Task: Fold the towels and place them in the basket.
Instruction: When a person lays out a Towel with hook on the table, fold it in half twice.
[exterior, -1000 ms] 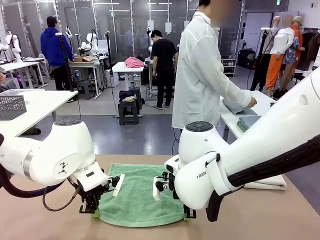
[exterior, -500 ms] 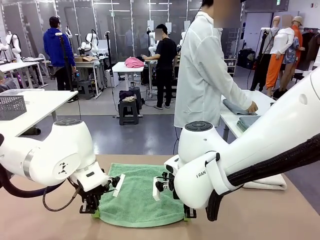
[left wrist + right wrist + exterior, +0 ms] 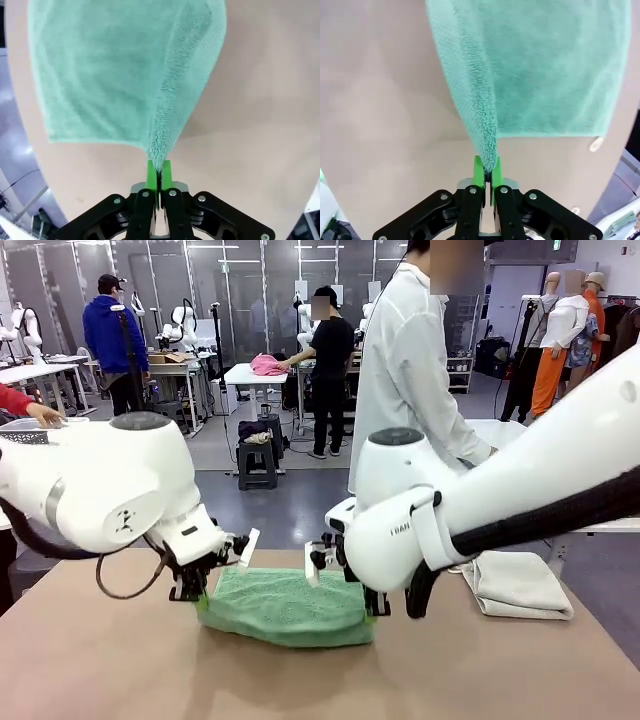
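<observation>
Front view: green towel mid-desk, near edge held up at both corners, the rest sagging; white towel lies folded at right.
Left wrist view: left jaws closed tight on one corner, pads biting only the hem.
Right wrist view: right jaws likewise clamped on the other corner.
Risk: so thin a bite could slip if the arms pull apart or move unevenly, skewing the fold.

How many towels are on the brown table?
2. A mint green towel in the middle, pinched by the left gripper and the right gripper; a folded off-white towel on the table's right side. More could be hidden.
</observation>
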Controlling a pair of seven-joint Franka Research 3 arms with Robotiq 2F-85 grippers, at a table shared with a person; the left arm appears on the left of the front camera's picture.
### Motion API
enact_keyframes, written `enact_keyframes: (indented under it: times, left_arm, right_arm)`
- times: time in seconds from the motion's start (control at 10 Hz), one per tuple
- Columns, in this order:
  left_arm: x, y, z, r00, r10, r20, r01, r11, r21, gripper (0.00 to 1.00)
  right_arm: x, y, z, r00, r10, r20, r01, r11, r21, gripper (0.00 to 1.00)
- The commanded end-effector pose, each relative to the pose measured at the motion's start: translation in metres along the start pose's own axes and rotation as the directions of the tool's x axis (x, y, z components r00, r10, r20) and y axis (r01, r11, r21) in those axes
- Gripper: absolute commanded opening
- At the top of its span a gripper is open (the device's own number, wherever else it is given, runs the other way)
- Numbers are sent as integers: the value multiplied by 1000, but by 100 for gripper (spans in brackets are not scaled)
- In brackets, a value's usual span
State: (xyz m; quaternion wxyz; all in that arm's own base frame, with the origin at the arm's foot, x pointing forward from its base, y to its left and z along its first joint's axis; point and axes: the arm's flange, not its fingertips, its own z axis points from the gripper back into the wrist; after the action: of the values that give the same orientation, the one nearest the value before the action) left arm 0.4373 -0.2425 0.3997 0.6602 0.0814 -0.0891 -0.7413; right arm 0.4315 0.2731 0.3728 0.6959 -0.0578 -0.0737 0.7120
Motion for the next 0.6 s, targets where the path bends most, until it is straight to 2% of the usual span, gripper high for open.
enact_keyframes:
  times: [0.0, 0.2, 0.5]
  left_arm:
    - [-1, 28, -1, 999, 18, -39, -18, 1000, 3, 4]
    - [-5, 58, 0, 999, 19, 32, -19, 1000, -7, 4]
    - [-10, 104, -8, 998, 52, 32, -52, 999, 11, 4]
  right_arm:
    - [-7, -35, 4, 999, 34, -16, -34, 999, -20, 7]
    - [-11, -66, 8, 1000, 20, -12, -20, 999, -44, 7]
    - [-15, -109, -7, 999, 44, 16, -43, 998, -53, 7]
